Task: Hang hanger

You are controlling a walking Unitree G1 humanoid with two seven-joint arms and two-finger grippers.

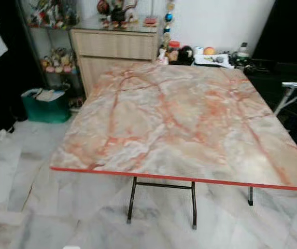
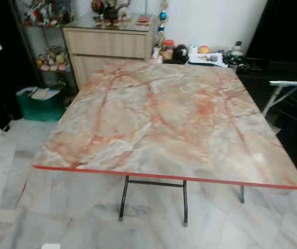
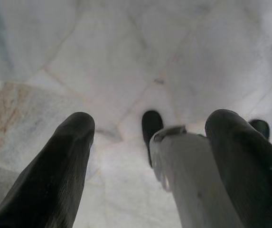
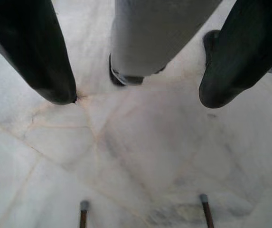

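Fingers spread and empty on our left gripper (image 3: 145, 156) and right gripper (image 4: 136, 97), over floor (image 4: 140, 152).
No hanger on the table (image 1: 179, 119); we risk bumping its near edge.

No readable text, label, brand, number or sign appears anywhere. The pink-and-cream marble-patterned folding table top with a red edge (image 1: 179, 129) carries only its veined pattern. The jars and small items along the far wall (image 1: 205, 54) and the light wooden cabinet (image 1: 117, 49) are too small and blurred for any lettering to be made out.
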